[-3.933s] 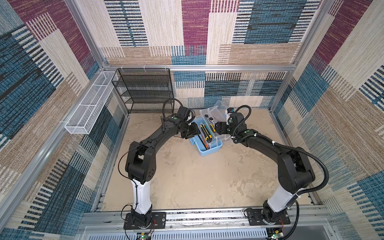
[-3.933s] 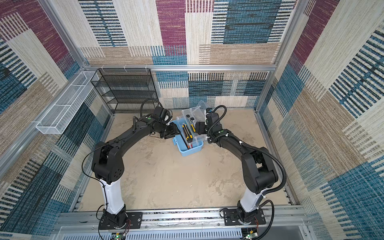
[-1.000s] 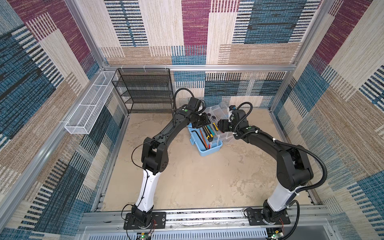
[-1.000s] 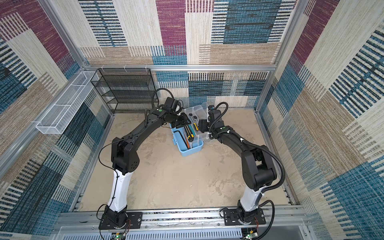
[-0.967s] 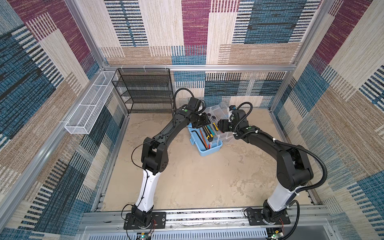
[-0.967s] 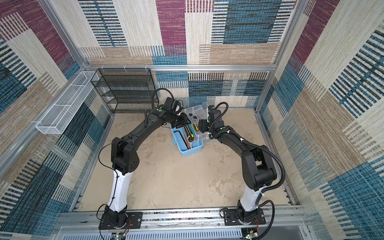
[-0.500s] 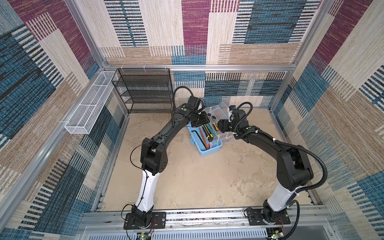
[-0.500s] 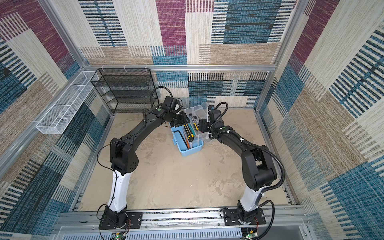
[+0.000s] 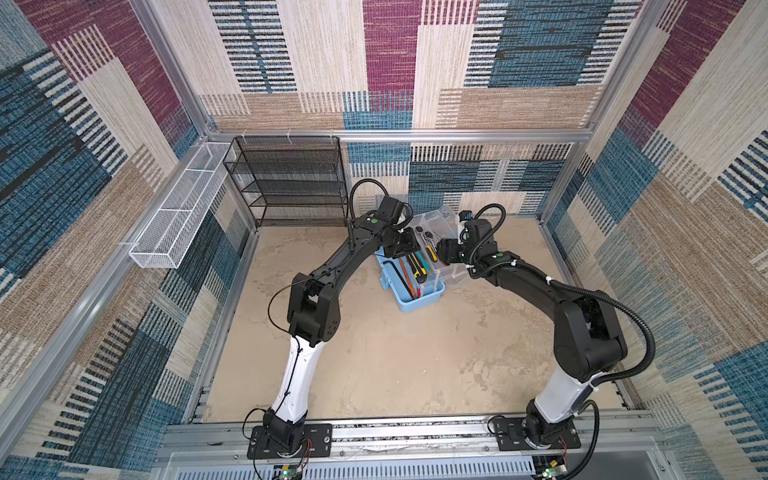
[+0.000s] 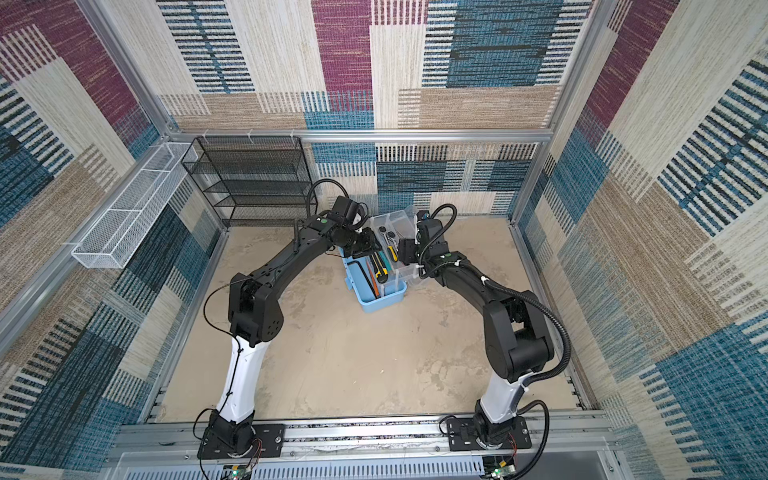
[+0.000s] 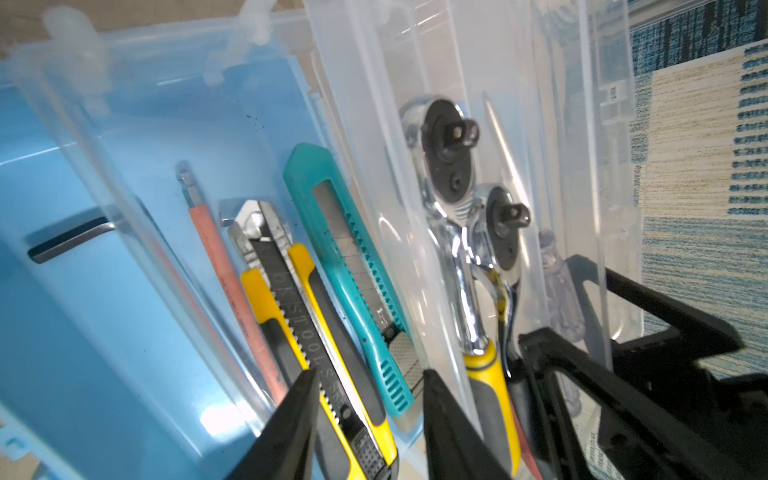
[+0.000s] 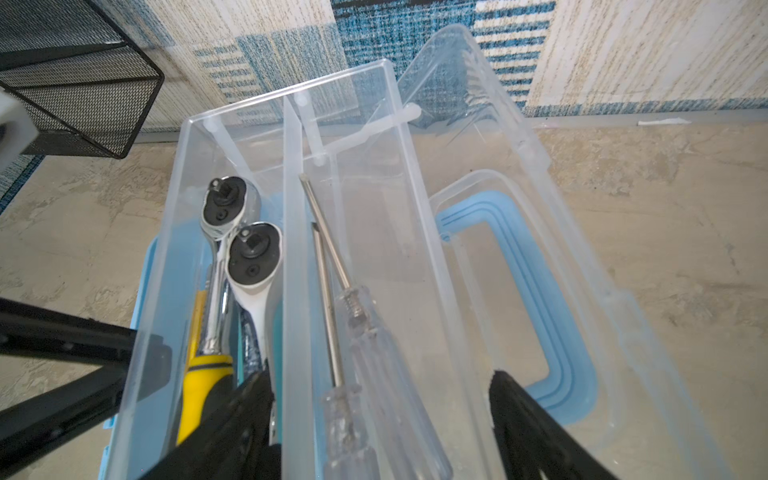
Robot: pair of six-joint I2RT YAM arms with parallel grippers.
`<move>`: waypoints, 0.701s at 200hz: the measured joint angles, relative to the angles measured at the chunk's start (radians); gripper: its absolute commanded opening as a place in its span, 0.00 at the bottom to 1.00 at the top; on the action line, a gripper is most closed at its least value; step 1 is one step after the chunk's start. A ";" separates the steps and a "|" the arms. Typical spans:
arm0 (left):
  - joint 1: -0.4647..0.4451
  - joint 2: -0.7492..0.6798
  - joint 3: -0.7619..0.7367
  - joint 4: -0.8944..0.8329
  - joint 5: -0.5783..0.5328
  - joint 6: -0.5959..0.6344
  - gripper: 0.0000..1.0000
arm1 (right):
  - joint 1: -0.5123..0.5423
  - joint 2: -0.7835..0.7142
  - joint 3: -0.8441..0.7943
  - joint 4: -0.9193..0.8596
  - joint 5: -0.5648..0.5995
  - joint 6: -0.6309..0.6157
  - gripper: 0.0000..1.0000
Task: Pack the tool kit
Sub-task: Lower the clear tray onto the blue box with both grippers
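Note:
The light-blue tool kit case [image 9: 411, 303] stands open at the back middle of the table in both top views. Inside lie a yellow utility knife [image 11: 316, 332], a teal one [image 11: 353, 257], an orange hex key [image 11: 220, 266] and a black hex key [image 11: 70, 241]. Its clear tray [image 12: 183, 216] sits raised, holding two ratchets [image 12: 249, 257] and two clear-handled screwdrivers [image 12: 361, 316]. The clear lid with the blue handle [image 12: 552, 332] lies folded open beside it. My left gripper [image 11: 370, 399] hovers open over the knives. My right gripper [image 12: 380, 415] stands open astride the tray's screwdriver compartment.
A black wire-mesh rack [image 9: 286, 183] stands at the back left, close to my left arm. A long white mesh basket [image 9: 178, 216] hangs on the left wall. The back wall rises just behind the case.
Since the earliest frames my left gripper has moved from the case's left side to above its far end. Over the last second both arms have hardly moved.

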 measured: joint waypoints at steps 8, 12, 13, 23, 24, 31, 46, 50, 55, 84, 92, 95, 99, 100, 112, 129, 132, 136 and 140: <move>-0.001 -0.003 0.000 -0.002 0.000 0.000 0.44 | 0.000 -0.001 0.000 -0.001 0.000 0.000 0.84; -0.002 -0.006 0.000 -0.002 0.000 0.001 0.44 | 0.000 -0.001 0.000 -0.001 0.000 0.000 0.84; -0.002 -0.006 0.000 -0.003 0.000 0.001 0.44 | 0.000 -0.001 0.000 -0.001 0.000 0.000 0.84; -0.003 -0.014 -0.006 -0.002 -0.001 0.001 0.42 | 0.000 -0.001 0.000 -0.002 0.000 0.000 0.84; -0.003 -0.014 -0.007 -0.002 -0.001 0.001 0.42 | 0.000 -0.001 0.000 -0.002 0.000 0.000 0.84; -0.003 -0.019 -0.014 -0.002 -0.001 0.002 0.42 | 0.000 -0.002 0.000 -0.002 0.000 0.000 0.84; -0.005 -0.026 -0.030 0.000 -0.001 0.005 0.42 | 0.000 -0.002 0.000 -0.003 0.000 0.000 0.84; -0.006 -0.028 -0.037 0.000 -0.001 0.005 0.42 | 0.000 -0.003 0.000 -0.004 -0.001 0.000 0.84; -0.006 -0.031 -0.047 0.000 -0.001 0.005 0.42 | 0.000 -0.003 0.000 -0.004 -0.001 0.000 0.84; -0.006 -0.063 -0.106 -0.004 -0.029 0.013 0.42 | 0.001 -0.010 -0.001 -0.011 0.000 0.000 0.84; -0.005 -0.075 -0.121 -0.003 -0.031 0.016 0.42 | 0.001 -0.013 -0.003 -0.012 0.000 0.000 0.84; -0.005 -0.080 -0.126 -0.004 -0.031 0.016 0.42 | 0.001 -0.014 -0.004 -0.013 0.000 0.000 0.84; -0.003 -0.085 -0.132 -0.003 -0.032 0.018 0.42 | 0.001 -0.015 -0.005 -0.013 0.000 0.000 0.84; -0.003 -0.087 -0.134 -0.004 -0.033 0.018 0.42 | 0.001 -0.015 -0.005 -0.014 0.000 0.000 0.84; -0.003 -0.104 -0.154 -0.003 -0.057 0.021 0.42 | 0.001 -0.017 -0.007 -0.014 0.000 0.000 0.84; -0.001 -0.117 -0.179 -0.003 -0.061 0.024 0.42 | 0.001 -0.017 -0.009 -0.015 0.000 0.000 0.84; -0.001 -0.118 -0.182 -0.003 -0.064 0.024 0.42 | 0.001 -0.017 -0.009 -0.015 0.000 0.000 0.84; -0.001 -0.119 -0.187 -0.003 -0.072 0.026 0.42 | 0.001 -0.017 -0.009 -0.015 0.000 0.000 0.84; -0.001 -0.119 -0.191 -0.003 -0.079 0.027 0.42 | 0.001 -0.017 -0.009 -0.014 0.000 0.000 0.84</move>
